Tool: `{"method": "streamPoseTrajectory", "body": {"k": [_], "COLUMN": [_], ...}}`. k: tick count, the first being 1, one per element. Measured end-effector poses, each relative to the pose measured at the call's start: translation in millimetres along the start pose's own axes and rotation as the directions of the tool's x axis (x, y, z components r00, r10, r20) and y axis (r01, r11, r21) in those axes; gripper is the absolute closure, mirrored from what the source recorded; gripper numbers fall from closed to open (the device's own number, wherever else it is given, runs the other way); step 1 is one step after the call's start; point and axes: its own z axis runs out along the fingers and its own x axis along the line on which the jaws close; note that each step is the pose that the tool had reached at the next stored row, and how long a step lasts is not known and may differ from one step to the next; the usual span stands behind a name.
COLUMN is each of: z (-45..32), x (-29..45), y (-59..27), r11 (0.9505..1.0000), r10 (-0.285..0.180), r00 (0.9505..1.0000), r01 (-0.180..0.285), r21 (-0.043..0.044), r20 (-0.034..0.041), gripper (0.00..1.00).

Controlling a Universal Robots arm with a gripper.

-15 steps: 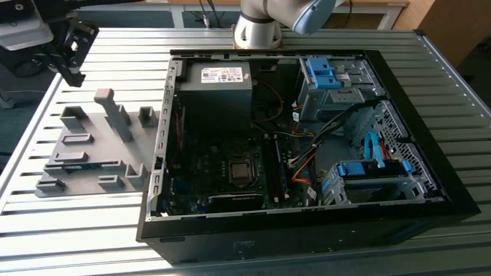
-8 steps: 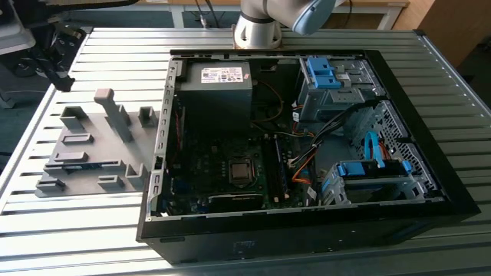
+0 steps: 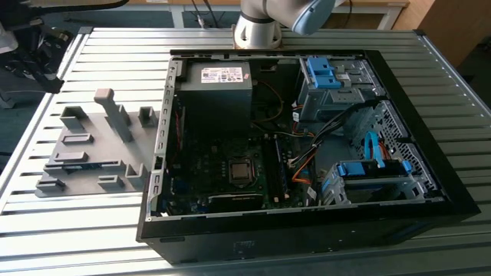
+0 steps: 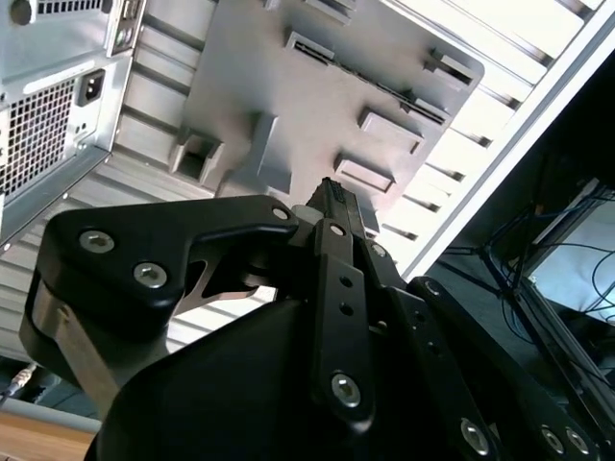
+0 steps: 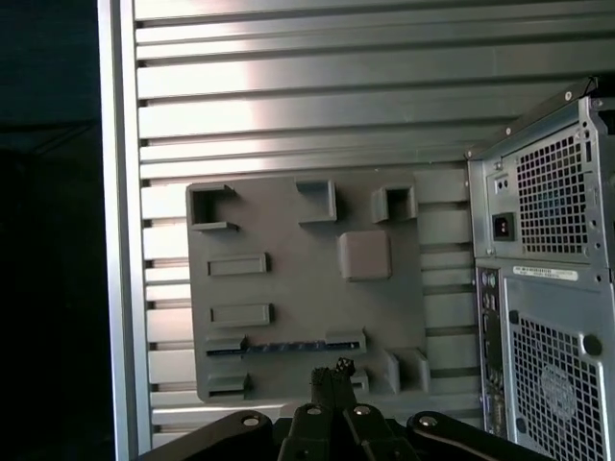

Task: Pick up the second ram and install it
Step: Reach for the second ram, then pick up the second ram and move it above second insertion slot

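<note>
The second ram (image 5: 284,347) is a thin blue-green strip lying on edge between two low blocks of the grey holder plate (image 5: 288,288). In the exterior view the second ram (image 3: 81,167) shows near the front of the holder plate (image 3: 92,144), at that view's left. My gripper (image 5: 332,373) hangs well above the plate, its black fingers pressed together with nothing between them. In the second wrist view the gripper (image 4: 335,198) shows the same shut tips over the plate (image 4: 288,115).
An open computer case (image 3: 307,144) lies on the slatted metal table (image 3: 115,52), beside the plate. Its motherboard (image 3: 230,172), power supply (image 3: 218,80), cables and blue drive cages (image 3: 368,172) are exposed. The arm's base (image 3: 257,29) stands behind the case.
</note>
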Motion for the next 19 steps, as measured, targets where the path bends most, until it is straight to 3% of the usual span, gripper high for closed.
{"method": "streamPoseTrajectory", "body": {"k": [10,19], "z": [0.4,0.4], "x": [22.5,23.7], "y": [-3.0,-3.1], "r11": [1.0000,1.0000], "r10": [0.000,0.000], "r00": [1.0000,1.0000], "r01": [0.000,0.000], "r21": [0.0000,0.0000], "r20": [0.0000,-0.0001], "gripper": [0.89,0.89]}}
